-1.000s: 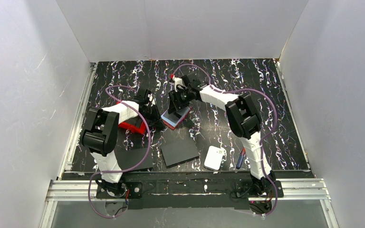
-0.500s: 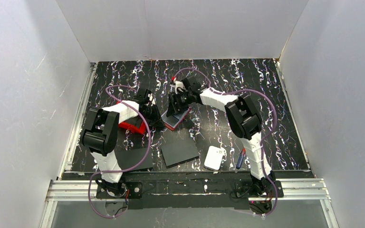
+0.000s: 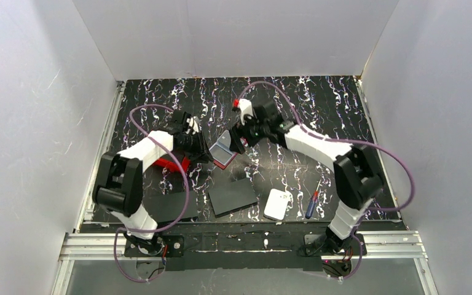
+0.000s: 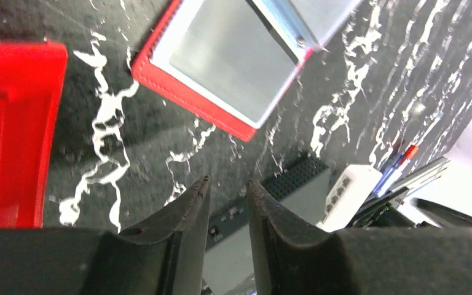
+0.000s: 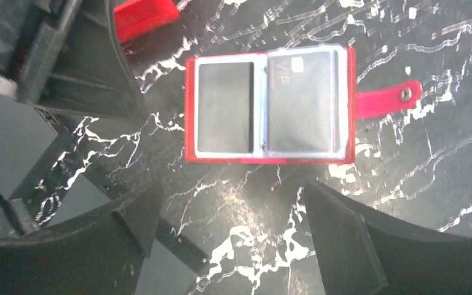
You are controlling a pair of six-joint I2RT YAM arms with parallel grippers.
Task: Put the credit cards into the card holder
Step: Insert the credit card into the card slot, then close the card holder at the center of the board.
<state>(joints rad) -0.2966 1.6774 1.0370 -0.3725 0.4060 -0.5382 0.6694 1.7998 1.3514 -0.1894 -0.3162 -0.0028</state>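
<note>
The card holder [image 5: 267,106] lies open and flat on the marbled table, a red wallet with a strap and pale stud to its right. Two clear sleeves show inside, each with a grey credit card [image 5: 224,117] in it; the right-hand credit card [image 5: 301,101] bears a "VIP" mark. My right gripper [image 5: 230,190] hovers just short of the holder, open wide and empty. In the left wrist view the holder [image 4: 221,58] lies ahead of my left gripper [image 4: 228,181], whose fingers stand slightly apart with nothing between them. From above, the holder [image 3: 223,149] sits between both grippers.
A bright red bin [image 3: 171,163] stands left of the holder, under the left arm. Two black flat sheets [image 3: 232,196] [image 3: 172,206] lie toward the near edge. A white rounded pad [image 3: 278,204] and a blue pen-like tool [image 3: 311,204] lie at the near right.
My right gripper has opened wide and drawn back from the holder, its elbow swinging right. The left gripper has parted its fingers a little. The holder now lies open, uncovered.
</note>
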